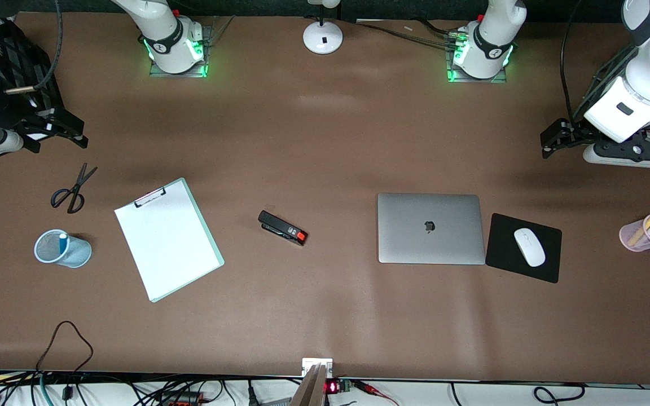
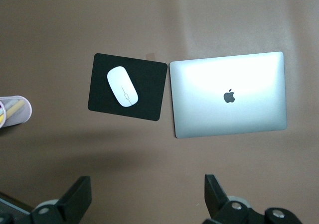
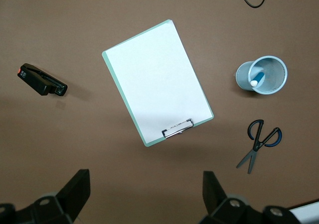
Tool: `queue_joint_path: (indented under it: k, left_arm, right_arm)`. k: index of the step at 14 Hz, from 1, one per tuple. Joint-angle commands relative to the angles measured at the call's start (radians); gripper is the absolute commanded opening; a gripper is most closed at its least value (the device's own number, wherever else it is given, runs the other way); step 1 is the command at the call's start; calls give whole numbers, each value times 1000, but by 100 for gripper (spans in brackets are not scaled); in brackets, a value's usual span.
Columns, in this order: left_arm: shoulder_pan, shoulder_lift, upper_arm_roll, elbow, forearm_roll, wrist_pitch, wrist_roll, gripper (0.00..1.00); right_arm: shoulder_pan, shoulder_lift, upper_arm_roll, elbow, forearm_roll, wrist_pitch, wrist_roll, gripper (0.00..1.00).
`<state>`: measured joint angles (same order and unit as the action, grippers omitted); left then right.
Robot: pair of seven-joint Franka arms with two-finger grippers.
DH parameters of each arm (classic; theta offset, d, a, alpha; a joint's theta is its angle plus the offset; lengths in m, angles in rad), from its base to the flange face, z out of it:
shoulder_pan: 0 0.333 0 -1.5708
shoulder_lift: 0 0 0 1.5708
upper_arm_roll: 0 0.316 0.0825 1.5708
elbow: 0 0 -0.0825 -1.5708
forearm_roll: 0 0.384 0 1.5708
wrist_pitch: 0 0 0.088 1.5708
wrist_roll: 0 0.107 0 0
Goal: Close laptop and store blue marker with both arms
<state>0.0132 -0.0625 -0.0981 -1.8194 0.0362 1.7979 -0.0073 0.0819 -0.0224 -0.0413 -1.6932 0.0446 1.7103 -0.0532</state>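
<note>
One laptop (image 1: 430, 228) lid-down, one blue marker (image 1: 63, 243) in one mesh cup (image 1: 62, 248); left gripper (image 2: 147, 196) and right gripper (image 3: 144, 194) raised, idle, jaws spread

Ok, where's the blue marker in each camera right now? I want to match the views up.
Front view: the blue marker stands in the blue mesh cup at the right arm's end of the table, nearer the camera than the scissors.
Right wrist view: the blue marker is in the same cup, beside the scissors.
Left wrist view: not in it.
Shared landmark: the clipboard, in the front and right wrist views.
</note>
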Motion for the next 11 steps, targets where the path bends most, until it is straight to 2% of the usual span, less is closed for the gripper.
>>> queue_joint_path:
  k: [1, 11]
  left_arm:
    - [-2, 3, -5, 29, 1, -26, 16, 100]
    - [-2, 7, -5, 35, -9, -48, 9, 100]
  right_arm:
    - [-8, 7, -8, 23, 9, -37, 6, 100]
    - [-28, 4, -9, 21, -6, -55, 6, 100]
